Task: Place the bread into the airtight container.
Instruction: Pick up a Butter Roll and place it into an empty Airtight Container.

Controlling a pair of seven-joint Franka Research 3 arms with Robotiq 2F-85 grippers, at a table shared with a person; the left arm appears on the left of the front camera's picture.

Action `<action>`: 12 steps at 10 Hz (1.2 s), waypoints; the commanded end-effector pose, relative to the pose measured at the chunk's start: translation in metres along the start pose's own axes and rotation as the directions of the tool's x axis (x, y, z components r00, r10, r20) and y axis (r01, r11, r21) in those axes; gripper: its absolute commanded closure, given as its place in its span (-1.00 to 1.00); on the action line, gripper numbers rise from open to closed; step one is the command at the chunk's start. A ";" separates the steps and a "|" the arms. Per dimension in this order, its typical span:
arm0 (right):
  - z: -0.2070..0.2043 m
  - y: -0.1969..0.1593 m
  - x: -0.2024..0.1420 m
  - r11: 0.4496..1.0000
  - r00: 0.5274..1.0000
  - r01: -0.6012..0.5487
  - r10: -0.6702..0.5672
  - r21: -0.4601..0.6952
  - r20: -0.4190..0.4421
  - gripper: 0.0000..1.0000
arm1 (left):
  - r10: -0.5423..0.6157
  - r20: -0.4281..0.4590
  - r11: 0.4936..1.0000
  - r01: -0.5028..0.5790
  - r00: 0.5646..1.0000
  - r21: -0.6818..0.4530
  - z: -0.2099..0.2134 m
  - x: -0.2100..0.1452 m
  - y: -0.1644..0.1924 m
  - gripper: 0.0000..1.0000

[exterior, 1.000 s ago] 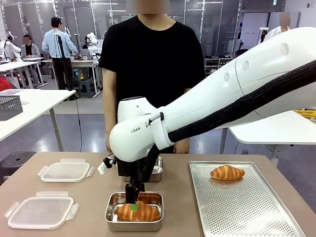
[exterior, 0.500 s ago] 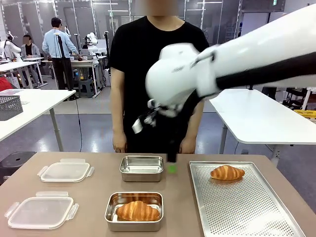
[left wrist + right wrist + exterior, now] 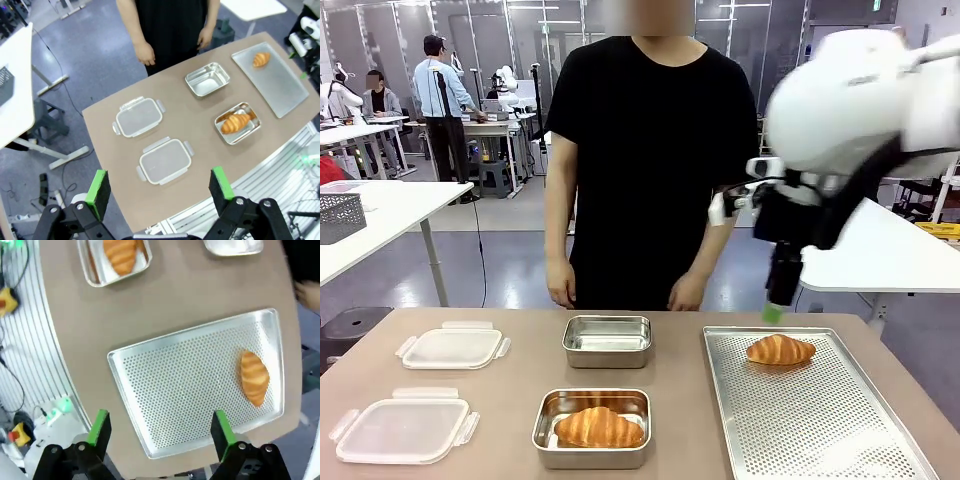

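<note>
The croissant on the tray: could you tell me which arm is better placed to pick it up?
Right, probably: the right gripper hovers open over the tray near the croissant, while the left gripper hangs high, far off.

Brown table (image 3: 680, 400) stretches right across the front view, and five things sit directly on it. Over on the left, two clear plastic lids lie flat. The far lid (image 3: 452, 348) is toward the person's side, the near lid (image 3: 403, 430) is just in front of it, and there's a gap between the two. Centre now, two steel containers in a line. The far container (image 3: 608, 358) is by the person's edge, the near container (image 3: 590, 459) is at the robot's edge, with a strip of bare tabletop between them. On the right lies the big perforated metal tray (image 3: 820, 420), flat, running from far side to near edge, beside the containers but not touching.
</note>
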State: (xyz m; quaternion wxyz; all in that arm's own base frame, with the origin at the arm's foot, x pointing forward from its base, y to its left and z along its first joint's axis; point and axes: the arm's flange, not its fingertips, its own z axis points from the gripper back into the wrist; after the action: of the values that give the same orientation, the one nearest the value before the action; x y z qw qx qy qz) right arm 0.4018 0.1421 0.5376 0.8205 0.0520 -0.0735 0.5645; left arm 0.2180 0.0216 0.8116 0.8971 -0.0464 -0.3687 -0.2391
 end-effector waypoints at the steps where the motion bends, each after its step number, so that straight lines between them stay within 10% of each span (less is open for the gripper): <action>1: 0.013 0.026 -0.034 0.991 0.990 0.116 -0.111 -0.060 0.090 -1.00 | -0.002 0.000 1.000 0.002 1.000 0.002 0.001 0.001 -0.001 -1.00; 6: -0.051 -0.038 -0.097 0.996 0.976 0.026 -0.005 -0.090 0.220 -1.00 | -0.002 0.000 1.000 0.002 1.000 0.002 0.001 0.001 -0.001 -1.00; 12: -0.098 -0.113 -0.030 0.997 0.941 -0.066 0.052 0.031 0.334 -1.00 | -0.002 0.000 1.000 0.002 1.000 0.002 0.001 0.001 -0.001 -1.00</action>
State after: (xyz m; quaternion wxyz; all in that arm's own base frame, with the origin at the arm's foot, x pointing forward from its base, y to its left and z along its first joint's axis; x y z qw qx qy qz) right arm 0.4822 0.0881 0.4398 0.7911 0.1380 -0.2011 0.5609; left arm 0.2180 0.0213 0.8116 0.8970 -0.0462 -0.3687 -0.2394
